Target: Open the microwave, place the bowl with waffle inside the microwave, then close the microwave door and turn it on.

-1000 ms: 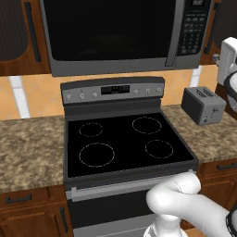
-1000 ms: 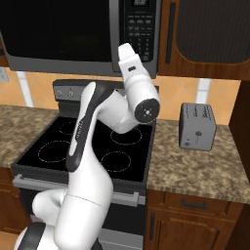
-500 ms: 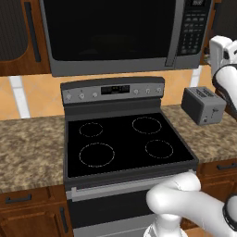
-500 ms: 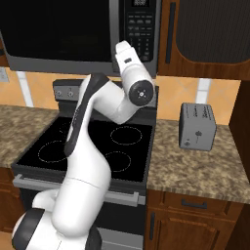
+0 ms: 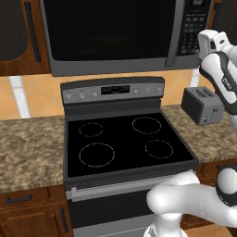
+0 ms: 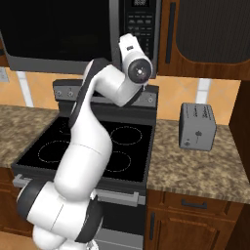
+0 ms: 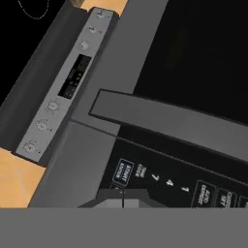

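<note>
The microwave hangs above the stove, its dark glass door shut. The door's long grey handle runs along the right edge, beside the keypad. In the hand view the handle crosses the frame as a grey bar, with the keypad just beyond it. My gripper is shut with nothing in it, close in front of the keypad's lower part, near the handle's foot. From the right base the keypad lies partly behind my hand. The bowl and the waffle are out of view.
A black stove with four burners sits below the microwave, and its control panel also appears from the hand. A grey toaster stands on the granite counter to the right. Wooden cabinets flank the microwave.
My hand has moved up and in toward the microwave's lower right, nearer the handle and keypad. The door has stayed shut.
</note>
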You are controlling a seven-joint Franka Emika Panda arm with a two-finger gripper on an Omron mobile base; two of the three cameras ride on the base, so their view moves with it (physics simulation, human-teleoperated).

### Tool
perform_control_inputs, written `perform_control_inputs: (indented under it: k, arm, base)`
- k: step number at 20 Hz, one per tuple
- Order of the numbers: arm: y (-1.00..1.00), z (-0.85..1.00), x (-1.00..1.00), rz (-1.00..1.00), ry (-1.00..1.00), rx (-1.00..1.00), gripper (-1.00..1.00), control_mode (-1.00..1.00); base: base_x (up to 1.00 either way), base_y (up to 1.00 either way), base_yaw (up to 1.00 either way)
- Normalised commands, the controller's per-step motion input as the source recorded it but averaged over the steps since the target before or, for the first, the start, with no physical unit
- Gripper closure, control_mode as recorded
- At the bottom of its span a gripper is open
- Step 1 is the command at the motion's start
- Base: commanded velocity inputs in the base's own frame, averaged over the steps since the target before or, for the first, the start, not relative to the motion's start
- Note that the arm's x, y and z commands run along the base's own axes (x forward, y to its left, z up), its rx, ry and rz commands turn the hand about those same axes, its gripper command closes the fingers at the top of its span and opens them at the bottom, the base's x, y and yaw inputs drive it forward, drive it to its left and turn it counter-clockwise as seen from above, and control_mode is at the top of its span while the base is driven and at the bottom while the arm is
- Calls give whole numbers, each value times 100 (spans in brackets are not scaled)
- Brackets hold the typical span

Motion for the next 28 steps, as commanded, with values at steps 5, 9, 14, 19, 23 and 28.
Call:
perform_control_inputs:
  k: [5,9,14,19,23,28]
  arm:
    - [0,-8,48,-4,5,0,100,-100]
    - [0,0,42,-2,1,0,100,-100]
    - [0,-6,31,0,2,0,100,-100]
    - [0,-13,13,0,5,0,100,-100]
    - [17,-21,31,-1,6,0,100,-100]
    - [76,-34,58,-1,11,0,100,-100]
  base:
    - [0,0,0]
    - [0,0,0]
    - [0,0,0]
    - [0,0,0]
    - [0,0,0]
    - [0,0,0]
